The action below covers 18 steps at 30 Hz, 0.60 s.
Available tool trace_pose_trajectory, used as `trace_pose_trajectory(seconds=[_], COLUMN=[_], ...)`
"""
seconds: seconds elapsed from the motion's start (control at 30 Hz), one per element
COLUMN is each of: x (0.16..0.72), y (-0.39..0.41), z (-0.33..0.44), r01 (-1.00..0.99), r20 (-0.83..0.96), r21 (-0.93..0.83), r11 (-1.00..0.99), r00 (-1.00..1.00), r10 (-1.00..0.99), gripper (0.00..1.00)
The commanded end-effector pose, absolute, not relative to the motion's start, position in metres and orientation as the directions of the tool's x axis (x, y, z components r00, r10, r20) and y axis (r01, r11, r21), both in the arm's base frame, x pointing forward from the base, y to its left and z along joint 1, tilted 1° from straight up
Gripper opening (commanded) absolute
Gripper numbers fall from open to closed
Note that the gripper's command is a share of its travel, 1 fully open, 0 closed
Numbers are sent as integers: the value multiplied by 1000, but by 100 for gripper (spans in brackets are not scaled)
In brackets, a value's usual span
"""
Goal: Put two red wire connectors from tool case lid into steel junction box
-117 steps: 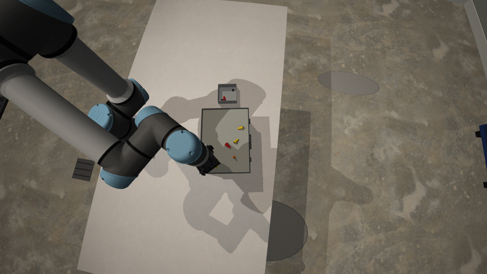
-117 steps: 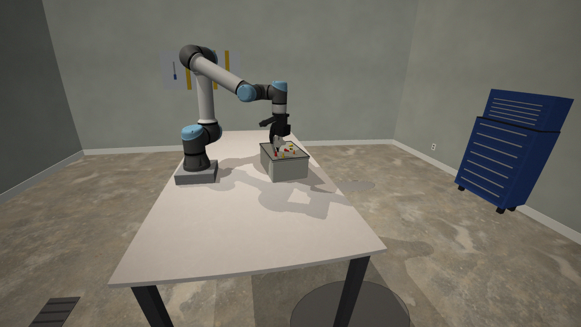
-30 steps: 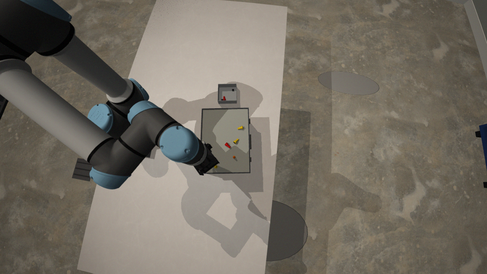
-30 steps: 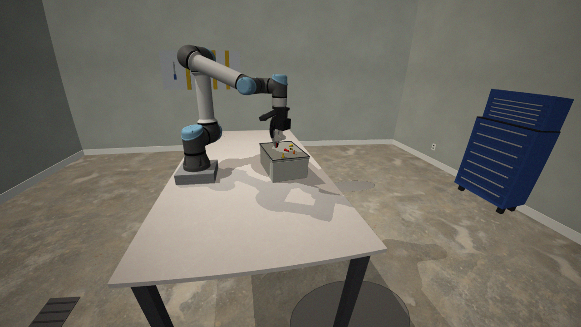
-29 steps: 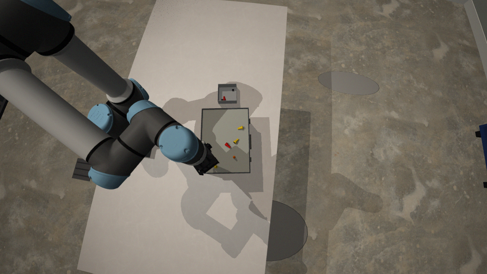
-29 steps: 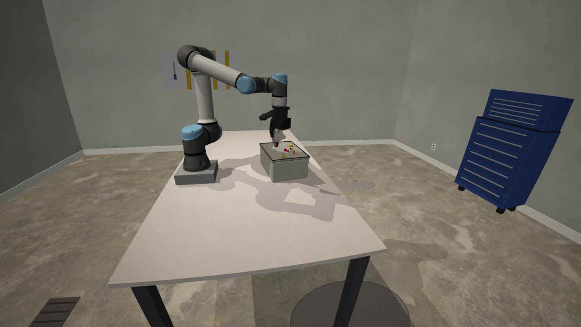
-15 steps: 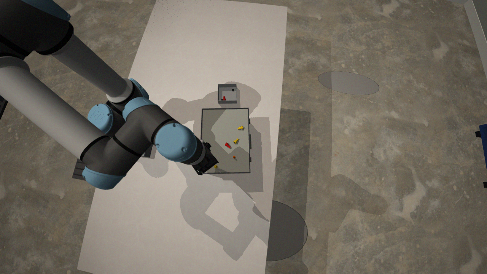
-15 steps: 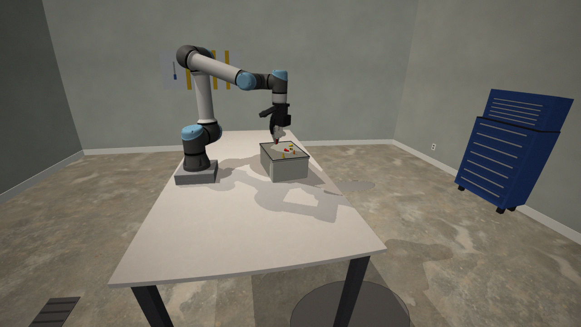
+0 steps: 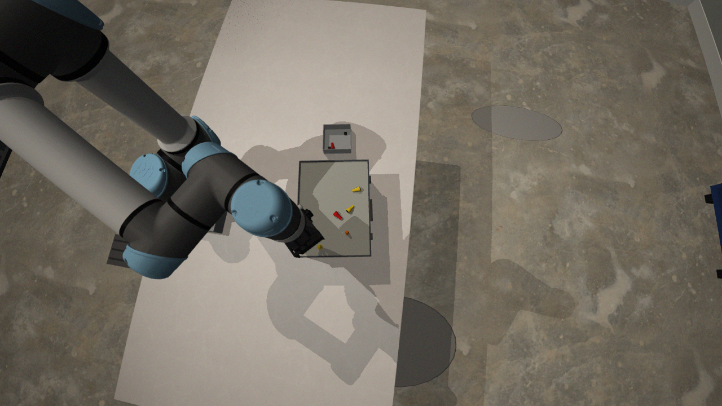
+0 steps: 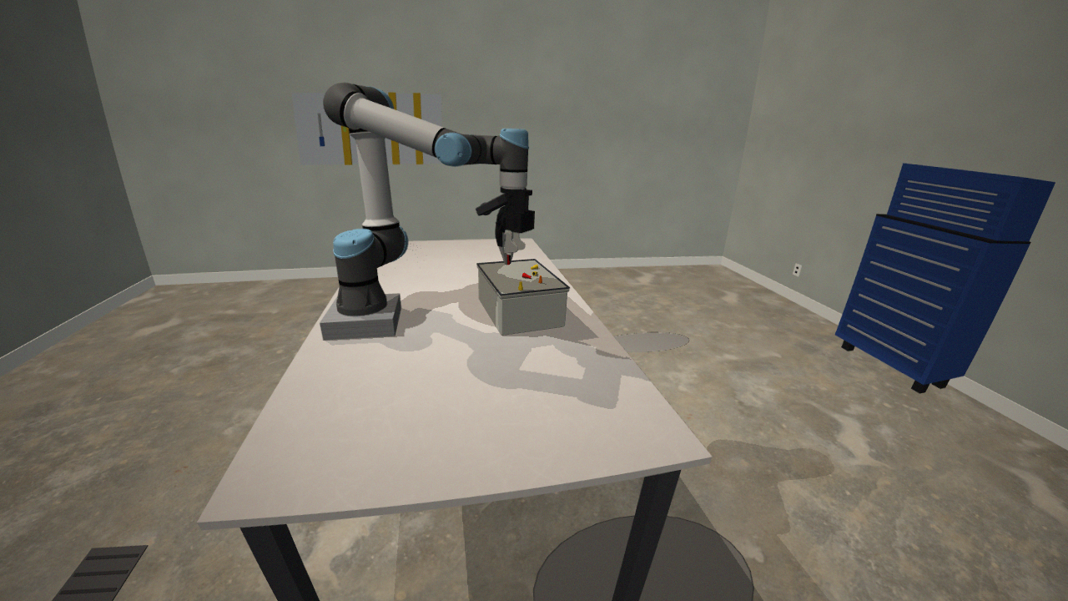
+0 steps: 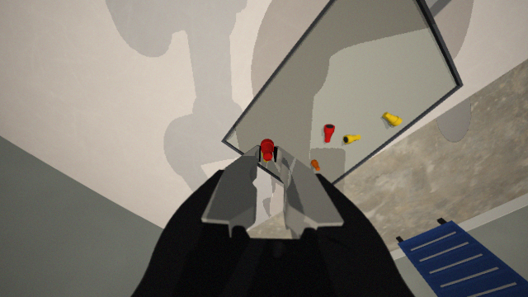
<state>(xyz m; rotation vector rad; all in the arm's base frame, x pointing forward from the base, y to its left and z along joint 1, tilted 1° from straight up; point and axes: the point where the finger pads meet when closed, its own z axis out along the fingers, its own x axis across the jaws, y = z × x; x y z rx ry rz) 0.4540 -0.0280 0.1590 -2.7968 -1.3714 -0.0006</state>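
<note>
White table on dark legs, concrete floor below. Two yellow connectors toward table's right edge; small orange connector just nearer front edge than those; another small yellow one left of orange. Blue drawer cabinet against right wall, well apart from table. Poster with yellow stripes on back wall. Floor vent near table's front-left corner. Round grey floor patches beyond right edge.

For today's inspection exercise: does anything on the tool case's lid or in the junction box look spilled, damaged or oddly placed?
Nothing stands out. Loose connectors lie scattered on the lid, one red connector sits in the junction box, and the gripper holds another red connector.
</note>
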Motion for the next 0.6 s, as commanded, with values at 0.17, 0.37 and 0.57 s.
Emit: trace_pose_trajectory(seconds=[0.17, 0.37, 0.57], x=[452, 450, 447], y=[-10, 3, 29], z=[160, 160, 161], r01=[790, 790, 790], r20=[13, 13, 13], r21=[-23, -23, -23], r11=[-612, -612, -612], r00=[612, 612, 612], r10=[790, 790, 790], gripper=[0, 0, 0])
